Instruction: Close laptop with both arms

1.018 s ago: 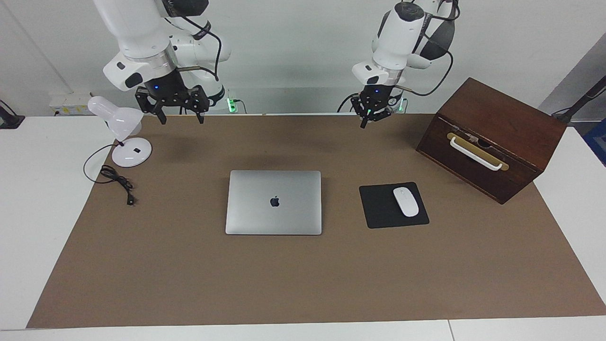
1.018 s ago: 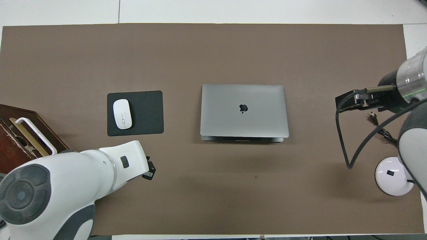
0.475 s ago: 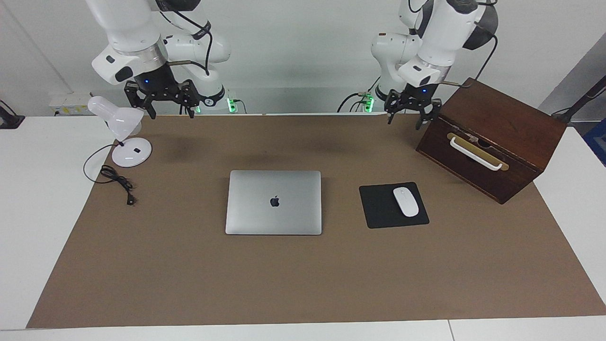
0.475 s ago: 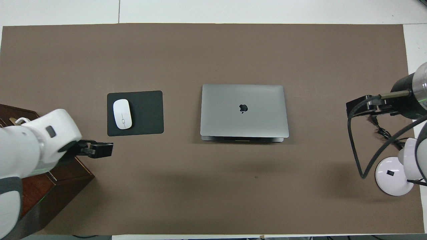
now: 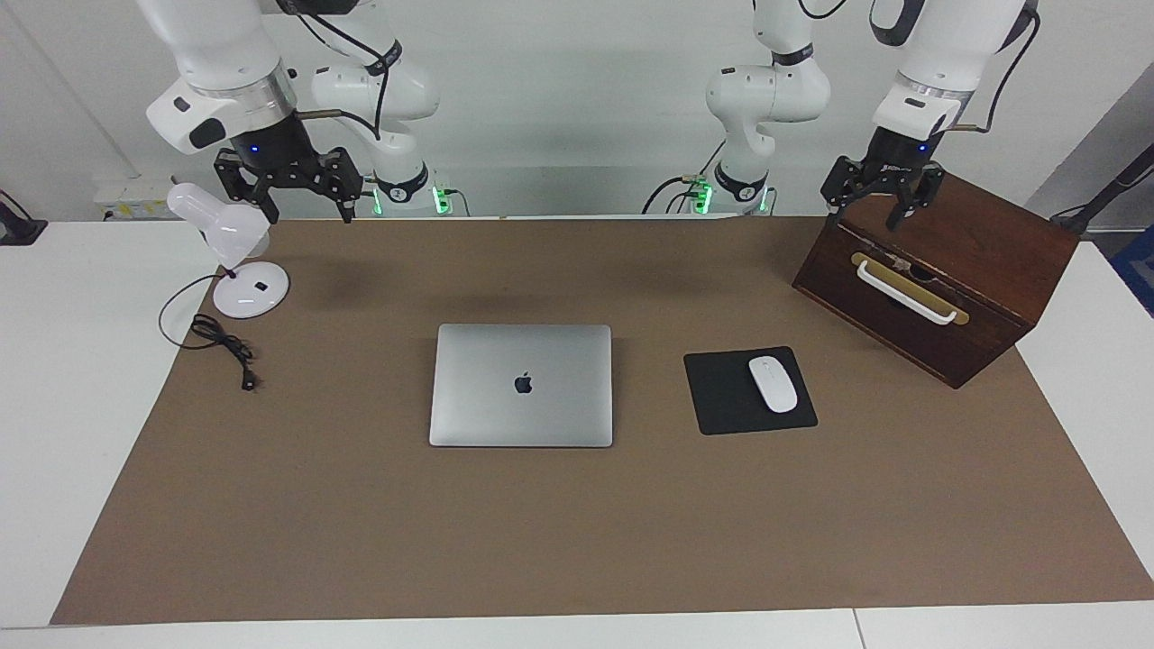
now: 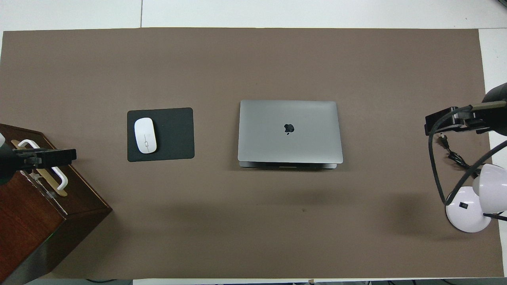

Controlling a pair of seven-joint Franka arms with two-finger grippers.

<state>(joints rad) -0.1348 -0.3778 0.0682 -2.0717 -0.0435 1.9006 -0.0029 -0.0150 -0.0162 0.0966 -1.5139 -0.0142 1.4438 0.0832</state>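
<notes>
The silver-grey laptop (image 5: 521, 386) lies flat in the middle of the brown mat with its lid down and the dark apple logo up; it also shows in the overhead view (image 6: 290, 132). My left gripper (image 5: 870, 212) hangs open and empty over the wooden box at the left arm's end, well away from the laptop; the overhead view shows it (image 6: 59, 156) above the box's handle. My right gripper (image 5: 309, 212) hangs open and empty beside the lamp head at the right arm's end; in the overhead view the right gripper (image 6: 439, 123) is over the mat's edge.
A dark wooden box (image 5: 938, 261) with a white handle stands at the left arm's end. A black mouse pad (image 5: 721, 397) with a white mouse (image 5: 773, 384) lies between box and laptop. A white desk lamp (image 5: 236, 261) and its black cord (image 5: 221, 347) sit at the right arm's end.
Both arms have drawn up and outward from the middle: the left gripper swung over the wooden box, the right gripper moved toward the lamp. The laptop has not moved.
</notes>
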